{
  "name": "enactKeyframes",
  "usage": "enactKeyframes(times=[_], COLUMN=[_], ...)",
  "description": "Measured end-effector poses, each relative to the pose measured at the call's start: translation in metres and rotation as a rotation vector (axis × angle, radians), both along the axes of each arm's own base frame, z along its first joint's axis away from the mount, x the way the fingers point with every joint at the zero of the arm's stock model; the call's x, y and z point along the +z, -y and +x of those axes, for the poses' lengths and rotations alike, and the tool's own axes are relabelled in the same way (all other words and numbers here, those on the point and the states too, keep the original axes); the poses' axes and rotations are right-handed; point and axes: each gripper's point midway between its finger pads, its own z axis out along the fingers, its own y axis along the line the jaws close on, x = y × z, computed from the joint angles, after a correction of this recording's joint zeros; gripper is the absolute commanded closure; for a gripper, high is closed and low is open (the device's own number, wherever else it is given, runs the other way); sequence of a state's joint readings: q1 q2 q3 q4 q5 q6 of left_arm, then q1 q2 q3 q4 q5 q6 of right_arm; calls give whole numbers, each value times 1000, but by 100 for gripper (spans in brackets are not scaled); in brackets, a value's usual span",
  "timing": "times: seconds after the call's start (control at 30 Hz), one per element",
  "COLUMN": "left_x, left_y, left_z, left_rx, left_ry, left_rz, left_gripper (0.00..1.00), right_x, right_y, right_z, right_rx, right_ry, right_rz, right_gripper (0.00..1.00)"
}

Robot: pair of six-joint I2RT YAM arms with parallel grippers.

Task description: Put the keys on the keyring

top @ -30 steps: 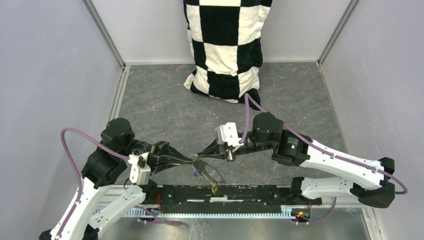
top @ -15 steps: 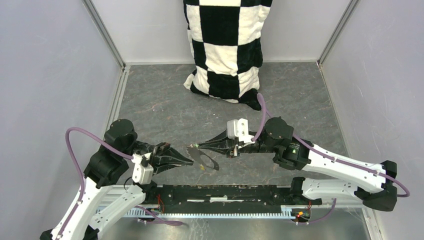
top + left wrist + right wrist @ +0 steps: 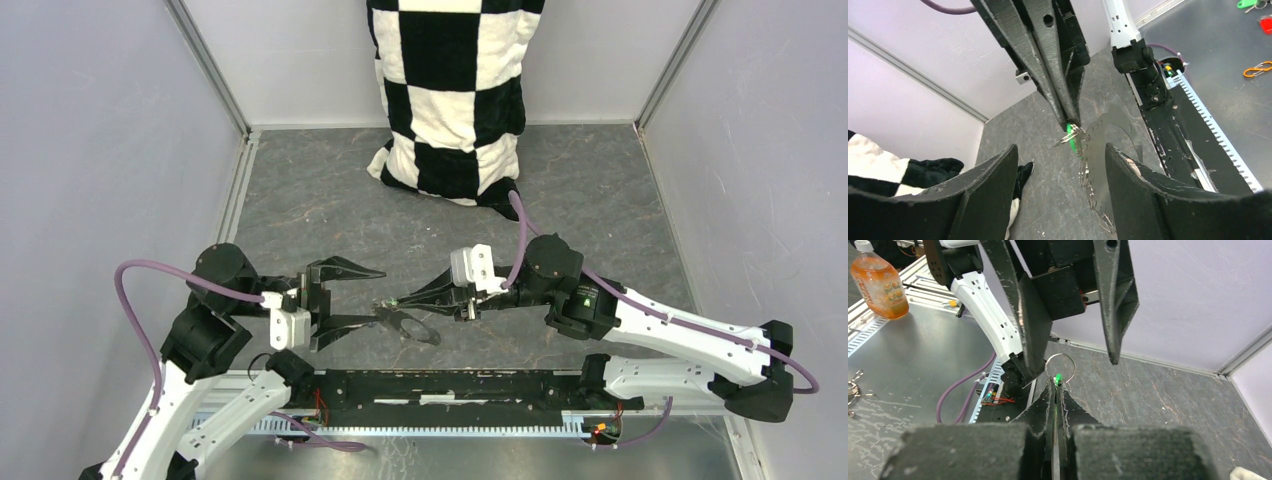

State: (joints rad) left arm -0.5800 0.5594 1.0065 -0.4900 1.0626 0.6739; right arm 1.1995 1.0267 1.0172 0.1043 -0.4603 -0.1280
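1. Frame centre: right claw [image 3: 386,300], pressed together, pinches the green key [image 3: 1058,378] and silver ring [image 3: 1060,365]; keyring [image 3: 412,326] dangles below.
2. The left claw [image 3: 1058,152] gapes, empty.
3. Threading step, apparently; next calls for regripping the ring.

The right tool [image 3: 388,301] is set over the middle of the surface [image 3: 300,200], its tip placed between the 2 fingers [image 3: 345,268] of the left tool [image 3: 379,296]. A key [image 3: 1058,378] is pinched at that tip, the keyring [image 3: 418,328] being found just in front. A cloth [image 3: 450,100] is stood behind, against the back wall.
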Motion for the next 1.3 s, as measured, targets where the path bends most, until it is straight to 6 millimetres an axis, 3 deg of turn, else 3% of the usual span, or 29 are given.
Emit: enactKeyframes(times=[0.3, 0.53, 0.8, 1.07, 1.3], left_x=[1, -3, -6, -6, -6], left_y=[4, 6, 8, 8, 7], left_z=[3, -5, -10, -9, 2], left_rx=[-4, -60, -98, -94, -36], left_ry=[-57, -83, -104, -104, -50], left_rz=[-18, -6, 3, 4, 2], left_gripper=[59, 66, 97, 98, 98], right_x=[4, 5, 6, 7, 5], right_y=[0, -2, -5, -5, -2], right_z=[-7, -9, -11, -12, -1], right_rx=[39, 56, 74, 78, 11], right_ry=[6, 6, 3, 4, 29], right_rz=[14, 24, 32, 33, 23], right_gripper=[100, 100, 100, 100, 100])
